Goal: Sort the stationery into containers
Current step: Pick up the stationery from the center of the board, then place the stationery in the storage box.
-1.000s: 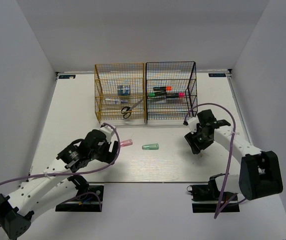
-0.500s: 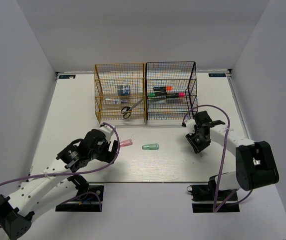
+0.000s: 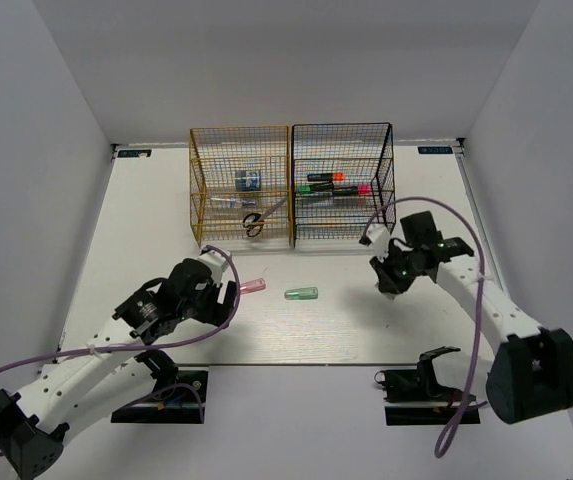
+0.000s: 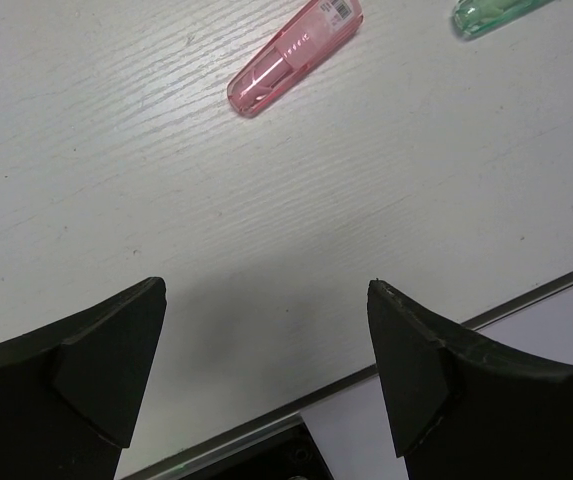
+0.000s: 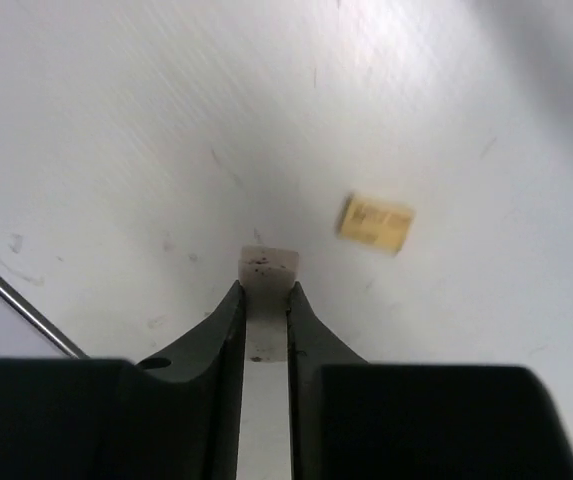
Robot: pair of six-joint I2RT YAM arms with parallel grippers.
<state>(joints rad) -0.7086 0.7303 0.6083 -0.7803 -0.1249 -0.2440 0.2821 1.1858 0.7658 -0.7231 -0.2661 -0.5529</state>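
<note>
A pale beige eraser (image 5: 268,265) is pinched between the tips of my right gripper (image 5: 265,290), which is shut on it just above the table in front of the black container's right end; the same gripper (image 3: 390,284) shows from above. My left gripper (image 4: 266,285) hangs open over bare table, nothing between its fingers. Beyond it lie a pink capsule (image 4: 296,55) and a green capsule (image 4: 491,12), also seen as the pink capsule (image 3: 252,286) and green capsule (image 3: 301,294) from above. The gold container (image 3: 239,185) holds scissors (image 3: 253,222), a tape roll (image 3: 248,180) and a clear pen (image 3: 228,202). Highlighters (image 3: 331,185) lie in the black one.
A small yellowish rectangular scrap (image 5: 376,222) lies on the table just beyond the held eraser. The table's near edge (image 4: 526,300) runs under my left gripper. White walls enclose the table on three sides.
My right gripper has closed on the eraser, and its arm has swung and risen a little. The left arm and both capsules have not moved.
</note>
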